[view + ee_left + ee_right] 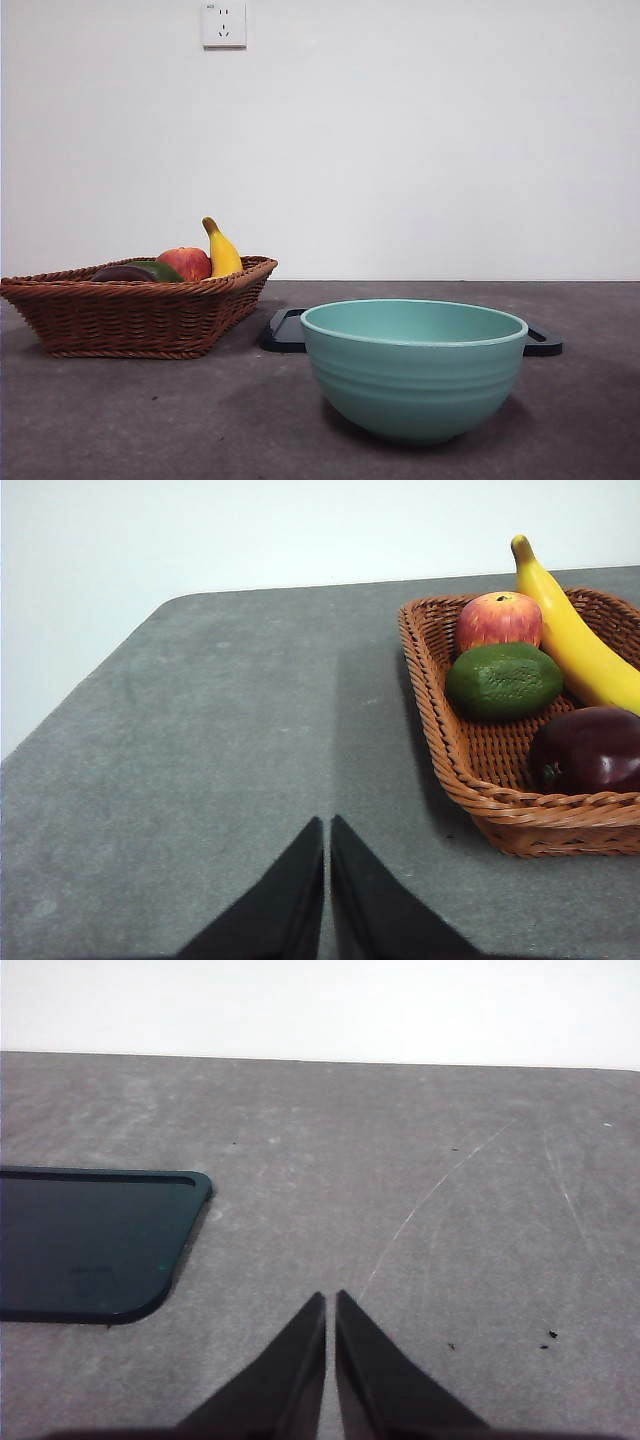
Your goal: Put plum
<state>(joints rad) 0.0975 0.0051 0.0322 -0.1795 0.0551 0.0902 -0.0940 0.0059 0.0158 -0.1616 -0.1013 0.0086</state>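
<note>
The plum (588, 750) sits in a corner of the wicker basket (470, 780) with the banana (575, 645), red apple (498, 618) and green fruit (503, 680), the teal bowl (414, 385) holds nothing, and the left gripper (327, 825) and right gripper (330, 1300) are both pressed together.

Even, soft light fills all my views; the white wall (420, 140) looks washed out. The bowl (414, 370) casts a faint diffuse shadow on the table (150, 420). A dull sheen sits on the plum (588, 750). My gripper (327, 825) looks slightly soft.

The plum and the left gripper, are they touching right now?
Apart. The left wrist view shows the left gripper over bare table, with the plum lying in the wicker basket off to one side.
</note>
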